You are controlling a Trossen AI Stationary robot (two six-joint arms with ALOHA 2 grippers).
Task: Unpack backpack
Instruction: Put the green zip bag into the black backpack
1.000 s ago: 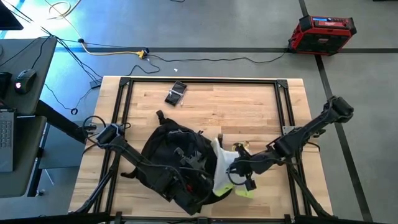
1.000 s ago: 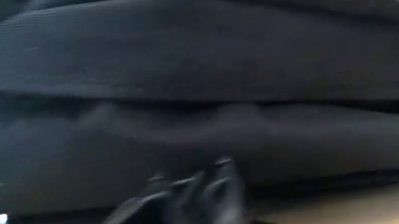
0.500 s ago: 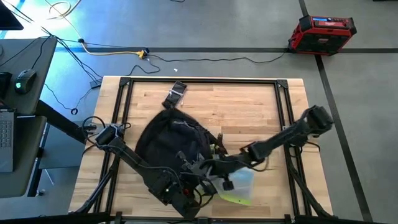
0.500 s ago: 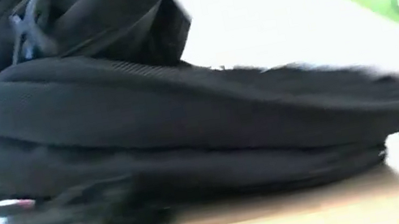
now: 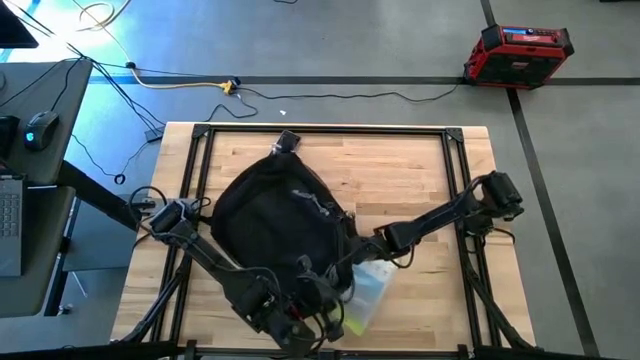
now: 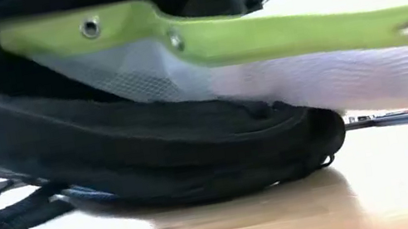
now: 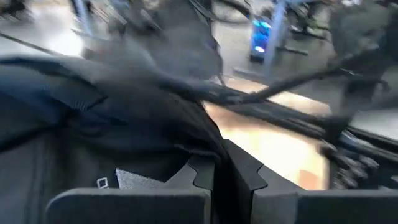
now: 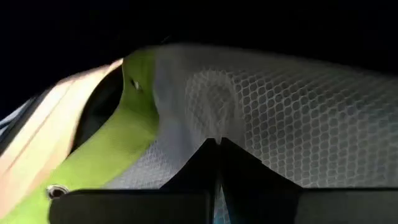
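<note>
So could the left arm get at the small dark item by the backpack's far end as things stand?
Probably not. The left gripper is shut on the backpack at its near edge, and the whole bag lies between it and the small dark item. It would have to release first.

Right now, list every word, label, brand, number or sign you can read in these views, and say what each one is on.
No text can be read anywhere.
backpack: a small pale logo mark, too small to read.
backpack fabric in the left wrist view: a small white tag, blurred, unreadable.
red case on the floor: a blue panel on top, lettering too small to read.
mesh pouch: no print visible.
</note>
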